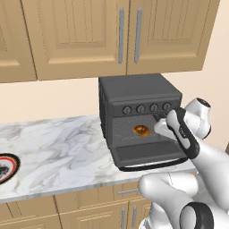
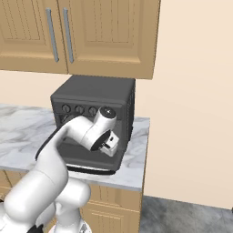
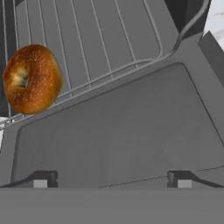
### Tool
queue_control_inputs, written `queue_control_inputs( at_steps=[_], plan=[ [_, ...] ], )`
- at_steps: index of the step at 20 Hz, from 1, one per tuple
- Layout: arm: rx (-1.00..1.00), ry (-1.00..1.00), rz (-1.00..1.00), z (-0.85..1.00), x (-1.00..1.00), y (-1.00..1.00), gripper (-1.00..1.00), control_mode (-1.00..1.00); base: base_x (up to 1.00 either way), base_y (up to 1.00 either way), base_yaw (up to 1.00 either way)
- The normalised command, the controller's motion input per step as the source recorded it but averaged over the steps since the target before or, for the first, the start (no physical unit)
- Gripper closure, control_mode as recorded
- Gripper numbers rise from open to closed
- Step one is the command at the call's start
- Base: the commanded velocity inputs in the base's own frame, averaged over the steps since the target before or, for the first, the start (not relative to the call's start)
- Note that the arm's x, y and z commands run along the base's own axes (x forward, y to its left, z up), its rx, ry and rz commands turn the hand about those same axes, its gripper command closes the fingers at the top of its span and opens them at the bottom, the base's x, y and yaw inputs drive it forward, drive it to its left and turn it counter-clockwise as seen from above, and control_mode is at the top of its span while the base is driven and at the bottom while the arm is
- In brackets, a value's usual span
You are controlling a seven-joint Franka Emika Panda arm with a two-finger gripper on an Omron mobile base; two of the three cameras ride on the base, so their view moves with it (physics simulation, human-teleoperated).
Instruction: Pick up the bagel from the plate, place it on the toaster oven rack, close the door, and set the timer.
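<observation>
On the wire rack (image 1: 134, 133) inside the toaster oven (image 1: 138, 96) lies the bagel (image 1: 141, 130), and nothing holds it: in the hand view the bagel (image 3: 31, 78) rests near the front edge of the rack (image 3: 100, 35), free on the bars. So the placing step looks finished, and the step in hand is, as I judge it, the closing of the door. The door (image 1: 147, 154) hangs fully down, flat in front of the oven mouth, with its bar handle (image 1: 152, 167) along the outer edge toward the robot. The gripper (image 3: 112, 179) stands just in front of the oven mouth and above the lowered door (image 3: 118, 131); its two finger tips (image 3: 41, 180) are wide apart and there is nothing between them. The plate (image 1: 6, 167) sits well apart, at the left edge of the marble counter (image 1: 58, 147), and it carries no bagel. For the next move I think the hand must go down and out, past the outer edge of the door, get under the panel or the handle, and then lift it in an arc up to the oven front. The path must stay clear of the bagel, which is close to the front of the rack. After this, one of the four knobs (image 1: 140, 108) above the opening waits for the timer; which one I cannot tell.
</observation>
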Motion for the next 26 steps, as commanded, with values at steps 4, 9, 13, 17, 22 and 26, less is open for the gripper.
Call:
queue_control_inputs(
  at_steps=[4,9,13,17,22,26],
  plan=[
    [0.0,0.0,0.01,-0.11,0.31,-0.24,-1.0,-1.0,0.0,0.0,0.0],
    [0.0,0.0,0.01,-0.11,0.35,-0.18,-1.0,-1.0,0.0,0.0,0.0],
    [0.0,0.01,0.01,-0.23,0.28,-0.16,-1.0,-1.0,0.0,0.0,0.0],
    [0.0,0.02,0.01,-0.32,0.16,-0.09,-1.0,-1.0,0.0,0.0,0.0],
    [0.0,0.0,0.01,-0.18,0.25,-0.01,-1.0,-1.0,0.0,0.0,0.0],
    [0.0,0.0,0.01,-0.07,0.34,0.0,-1.0,-1.0,0.0,0.0,0.0]
  ],
)
